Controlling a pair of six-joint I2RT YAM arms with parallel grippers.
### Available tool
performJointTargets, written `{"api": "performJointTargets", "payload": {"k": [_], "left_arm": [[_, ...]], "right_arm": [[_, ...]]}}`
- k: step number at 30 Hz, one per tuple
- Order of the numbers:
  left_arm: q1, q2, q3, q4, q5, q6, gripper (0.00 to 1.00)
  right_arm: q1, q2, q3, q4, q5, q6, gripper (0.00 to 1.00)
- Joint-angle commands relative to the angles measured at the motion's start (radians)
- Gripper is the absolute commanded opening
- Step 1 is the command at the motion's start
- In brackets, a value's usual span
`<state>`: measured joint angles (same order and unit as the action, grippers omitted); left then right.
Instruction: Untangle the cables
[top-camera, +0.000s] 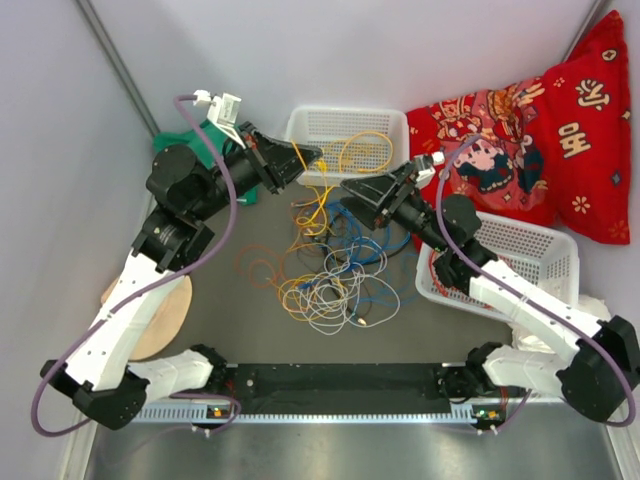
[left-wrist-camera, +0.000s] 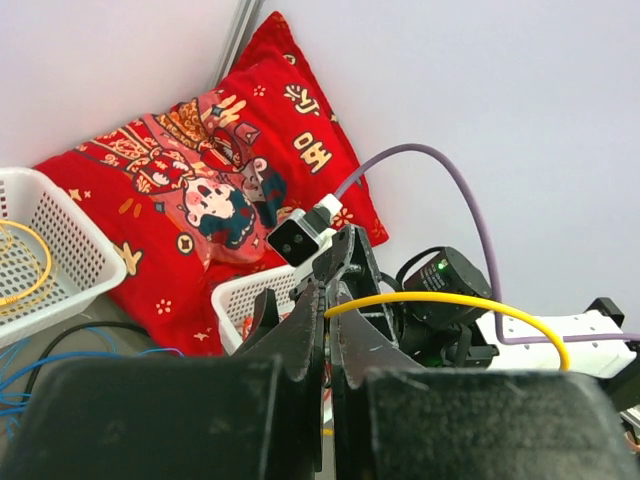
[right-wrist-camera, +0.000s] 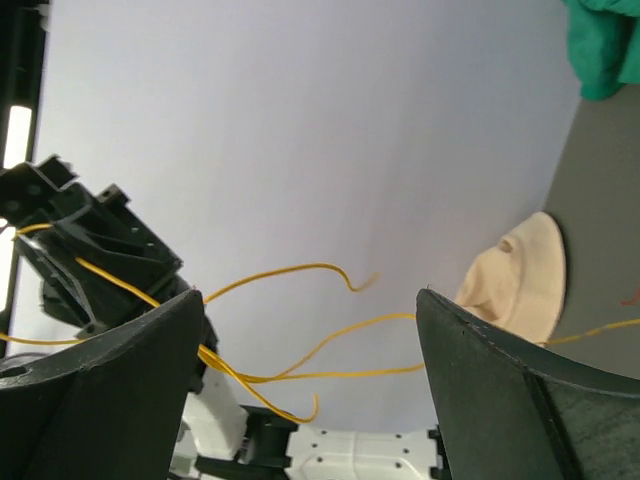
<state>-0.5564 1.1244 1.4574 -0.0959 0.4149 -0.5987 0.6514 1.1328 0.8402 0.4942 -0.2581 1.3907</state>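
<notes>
Step in hand: drawing one yellow cable (left-wrist-camera: 450, 298) out of the cables (top-camera: 330, 285) heaped just before the white basket (top-camera: 345, 110). The left claw (top-camera: 318, 160) pinches it at the basket front; the right claw (top-camera: 345, 185) gapes, empty. Next move, by judgement: the right claw closes on that strand.

Grey table (top-camera: 400, 335): tangled cables (top-camera: 325, 290), baskets (top-camera: 350, 110), red pillow (top-camera: 500, 150)

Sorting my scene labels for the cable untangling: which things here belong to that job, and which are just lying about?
Job: yellow cable pinched in the shut left tool; open right tool; cable tangle.
Lying about: red cushion; rear white basket; right white basket; green cloth; beige hat.
</notes>
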Motion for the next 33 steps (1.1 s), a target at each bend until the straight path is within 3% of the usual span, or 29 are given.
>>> {"api": "performJointTargets", "payload": {"k": [1, 16, 19, 21, 23, 33], "left_arm": [[-0.002, -0.031, -0.022, 0.079, 0.015, 0.017, 0.00], [-0.002, -0.060, -0.069, 0.087, 0.024, 0.019, 0.00], [0.000, -0.066, -0.066, 0.079, 0.012, 0.028, 0.00], [-0.002, -0.069, -0.060, 0.079, 0.009, 0.031, 0.00], [-0.002, -0.069, -0.055, 0.076, 0.007, 0.034, 0.00], [-0.002, -0.061, -0.062, 0.088, -0.007, 0.080, 0.00]], "right_arm": [[-0.004, 0.030, 0.005, 0.237, -0.030, 0.126, 0.86], [-0.006, 0.168, 0.072, 0.441, -0.101, 0.261, 0.78], [-0.006, 0.130, 0.091, 0.347, -0.101, 0.115, 0.77], [-0.006, 0.084, 0.114, 0.132, -0.084, -0.005, 0.78], [-0.006, 0.036, 0.117, 0.048, -0.072, -0.110, 0.79], [-0.024, 0.039, 0.079, 0.116, -0.185, -0.021, 0.80]]}}
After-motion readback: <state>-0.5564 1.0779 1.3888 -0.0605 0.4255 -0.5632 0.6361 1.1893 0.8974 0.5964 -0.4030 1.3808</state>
